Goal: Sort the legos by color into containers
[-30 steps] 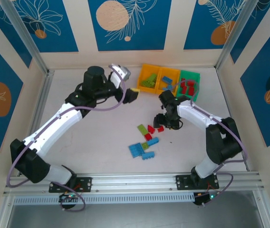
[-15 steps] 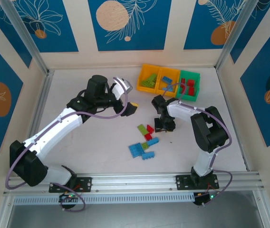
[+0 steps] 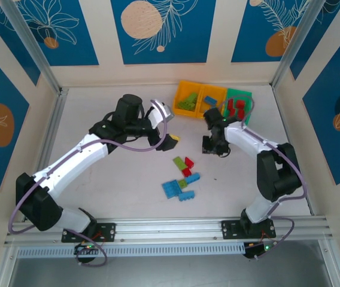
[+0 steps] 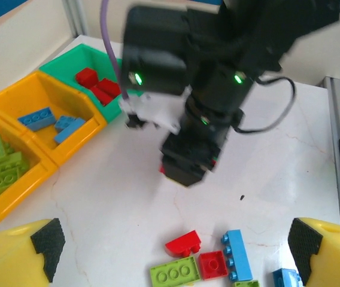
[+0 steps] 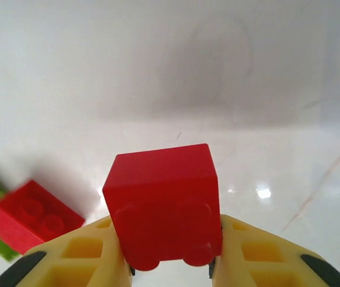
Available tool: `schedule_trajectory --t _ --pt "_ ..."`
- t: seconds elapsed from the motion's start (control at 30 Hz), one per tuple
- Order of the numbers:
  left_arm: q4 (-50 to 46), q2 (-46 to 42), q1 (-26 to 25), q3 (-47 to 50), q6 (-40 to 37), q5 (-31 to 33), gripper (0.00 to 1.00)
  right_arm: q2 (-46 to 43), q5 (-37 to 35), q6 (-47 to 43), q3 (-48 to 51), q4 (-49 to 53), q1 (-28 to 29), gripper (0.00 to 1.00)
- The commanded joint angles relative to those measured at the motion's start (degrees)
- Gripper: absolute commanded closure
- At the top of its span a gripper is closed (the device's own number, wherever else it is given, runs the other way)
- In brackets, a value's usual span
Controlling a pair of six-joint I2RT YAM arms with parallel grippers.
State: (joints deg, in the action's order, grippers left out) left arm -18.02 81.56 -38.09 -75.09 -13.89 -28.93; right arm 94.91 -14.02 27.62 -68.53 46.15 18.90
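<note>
Overhead, a white, faintly veined table sits inside an aluminium frame, with cream walls bearing blue panels (white leaf outlines, orange discs). The right gripper clamps a red brick just before the containers. The left gripper hangs spread wide near the loose legos mid-table.

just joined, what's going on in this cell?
Two arms are sorting legos by color. The right gripper is shut on a red brick, held over the table between the loose pile and the bins. The left gripper hangs open and empty near the pile. Lime green, blue and red bricks already sit in separate bins, red in the green bin. Bricks of all three colors lie unsorted.
</note>
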Motion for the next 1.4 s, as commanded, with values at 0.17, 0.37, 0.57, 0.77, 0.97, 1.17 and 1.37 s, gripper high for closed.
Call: schedule_trajectory --t 0.17,0.37,0.57,0.77,0.97,1.17,1.37 --pt "1.6 3.2 -4.0 -3.2 1.0 -0.2 0.00 9.3 3.1 1.1 -20.5 0.5 -15.2 0.67" --pt "1.1 4.4 -5.7 -4.3 2.1 2.3 0.00 27.7 3.4 0.1 -45.5 8.6 -20.4 0.67" --pt "1.3 4.7 -7.4 -4.1 4.6 6.7 0.00 40.3 5.5 -1.2 -67.8 19.4 -22.1 0.44" --pt "1.9 5.4 -8.0 -3.9 5.0 8.2 0.00 36.8 7.3 -2.2 -67.3 21.0 -22.3 0.36" --pt "2.2 6.4 -8.1 -4.0 2.6 7.9 0.00 19.4 11.5 -0.9 -44.5 15.8 -21.4 0.36" --pt "1.7 4.4 -8.2 -0.9 -5.4 2.8 0.00 -1.7 16.0 -4.9 -17.3 7.9 -15.0 0.34" --pt "-5.0 0.8 -8.8 2.4 -17.1 0.6 0.00 -13.4 14.3 -6.7 -1.4 8.3 -2.0 0.34"
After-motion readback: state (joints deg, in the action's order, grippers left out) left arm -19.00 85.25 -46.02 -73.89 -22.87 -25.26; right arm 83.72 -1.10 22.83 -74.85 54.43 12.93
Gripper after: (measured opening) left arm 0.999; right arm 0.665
